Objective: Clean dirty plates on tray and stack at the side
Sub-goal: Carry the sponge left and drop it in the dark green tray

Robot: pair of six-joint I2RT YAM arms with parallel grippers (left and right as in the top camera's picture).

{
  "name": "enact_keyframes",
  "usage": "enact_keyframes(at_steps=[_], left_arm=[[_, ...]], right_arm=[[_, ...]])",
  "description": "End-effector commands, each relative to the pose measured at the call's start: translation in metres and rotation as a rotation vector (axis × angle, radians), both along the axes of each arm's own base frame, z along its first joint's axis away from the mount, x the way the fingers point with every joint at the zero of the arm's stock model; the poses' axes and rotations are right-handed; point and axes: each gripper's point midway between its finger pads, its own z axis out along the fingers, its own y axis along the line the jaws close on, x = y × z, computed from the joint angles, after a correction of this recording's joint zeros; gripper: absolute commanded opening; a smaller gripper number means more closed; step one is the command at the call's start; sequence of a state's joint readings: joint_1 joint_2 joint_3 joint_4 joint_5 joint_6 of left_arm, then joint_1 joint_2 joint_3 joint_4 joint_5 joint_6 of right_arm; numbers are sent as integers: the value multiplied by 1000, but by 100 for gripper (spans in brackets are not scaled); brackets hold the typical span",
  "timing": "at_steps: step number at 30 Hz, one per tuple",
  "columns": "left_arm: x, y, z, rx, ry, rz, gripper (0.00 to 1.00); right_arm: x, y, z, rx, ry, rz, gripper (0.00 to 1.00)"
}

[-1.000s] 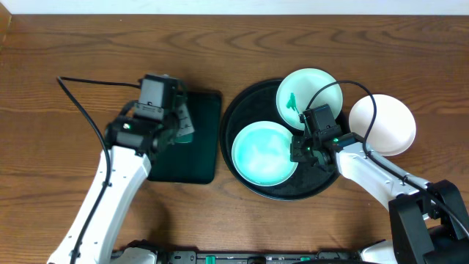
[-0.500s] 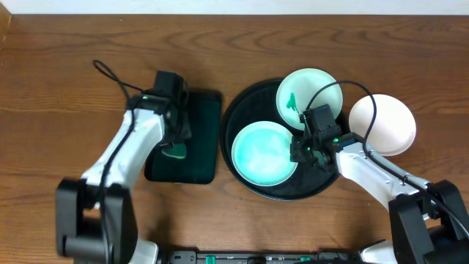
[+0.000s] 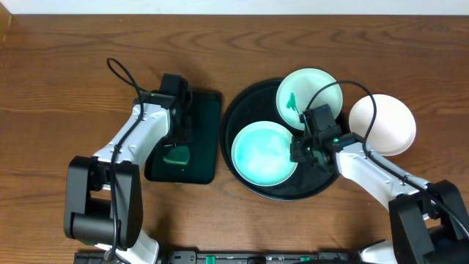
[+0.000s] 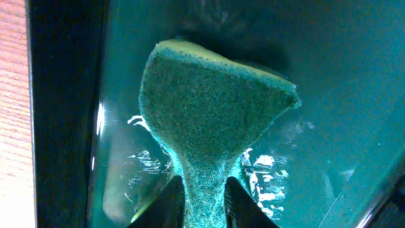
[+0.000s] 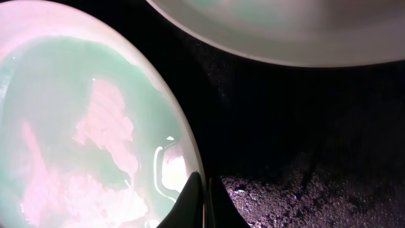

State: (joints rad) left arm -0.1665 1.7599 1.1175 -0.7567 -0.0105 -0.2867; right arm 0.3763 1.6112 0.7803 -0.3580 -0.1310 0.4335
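Note:
On the round black tray [image 3: 322, 182] lie two dirty plates. The near one [image 3: 260, 154] looks mint, and my right gripper [image 3: 299, 152] is shut on its right rim; the wrist view shows the pinch [image 5: 204, 193] on that plate [image 5: 76, 126]. The far plate [image 3: 314, 88] has a green smear and touches the tray's back rim. A third, white plate [image 3: 385, 125] sits on the table right of the tray. My left gripper [image 4: 204, 180] is over the green tray [image 3: 207, 117], its fingers pressed on both sides of a green sponge [image 4: 215, 107], which rests there.
The rectangular dark green tray [image 4: 354, 95] lies left of the black tray, its floor wet and shiny. Cables loop over both arms. Bare wooden table surrounds both trays, with the wall edge along the back.
My left arm has swung in over the green tray and brought the sponge down toward its near end. The right gripper and the plates have not moved.

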Motion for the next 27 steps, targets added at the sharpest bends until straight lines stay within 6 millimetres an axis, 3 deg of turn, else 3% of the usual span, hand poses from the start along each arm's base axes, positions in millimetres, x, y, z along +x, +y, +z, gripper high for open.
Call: enact_keyframes(at_steps=[1, 5, 7, 13, 16, 17, 18, 20, 27], left_arm=[[5, 2, 11, 9, -28, -2, 29], [14, 2, 41, -3, -102, 3, 35], [18, 3, 59, -12, -159, 12, 40], [27, 20, 121, -48, -373, 106, 41], [30, 32, 146, -54, -462, 139, 49], [30, 37, 154, -54, -491, 153, 54], [29, 40, 157, -53, -500, 161, 58], [26, 43, 158, -52, -498, 168, 75], [25, 43, 157, -51, -492, 168, 78]], right_arm=[[-3, 2, -3, 5, 10, 9, 5], [-3, 2, -3, 4, 10, 9, 21], [-3, 2, -3, 4, 10, 9, 23], [-6, 1, -5, -1, 21, 9, 22], [-8, 0, -9, 3, 15, 8, 19], [-8, 0, -10, 7, 12, 2, 12], [-8, 0, -10, 9, 13, -4, 7], [-8, 0, -10, 9, 13, -6, 1], [-9, 7, -6, 51, 27, 9, 1]])
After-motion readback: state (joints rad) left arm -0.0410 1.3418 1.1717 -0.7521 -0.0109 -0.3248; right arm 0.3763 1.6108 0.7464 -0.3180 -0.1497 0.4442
